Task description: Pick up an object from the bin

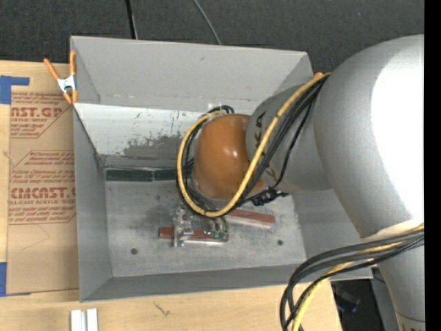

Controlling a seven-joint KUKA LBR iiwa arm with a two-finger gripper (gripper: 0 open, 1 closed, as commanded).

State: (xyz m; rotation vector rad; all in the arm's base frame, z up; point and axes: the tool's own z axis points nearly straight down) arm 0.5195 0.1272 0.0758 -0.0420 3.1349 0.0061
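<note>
Hand sits low in the grey metal bin, down at floor level. It hangs beneath the orange domed wrist cover and a yellow-and-black cable loop. Apart or together: cannot tell, as the tip is crowded by what lies under it.

Risks, as judged:
- The thin reddish-brown flat bar lies flat on the bin floor. With so little edge to catch, the hand may skid over it or lever up one end.
- The hand sits off the bar's middle, so a grip here could let the long end swing and slip out on the lift.
- The cable loop hangs close to the floor and could drag a loose piece.

Position:
- The bar is directly under the hand; touching or just clear, cannot tell.
- A short stub shows on the side away from the arm. The longer run goes toward the arm and ends in a small green patch.
- A second reddish-brown strip lies near, behind the hand toward the arm.
- A dark green flat strip lies well apart, beyond the hand at the foot of the far wall.
</note>
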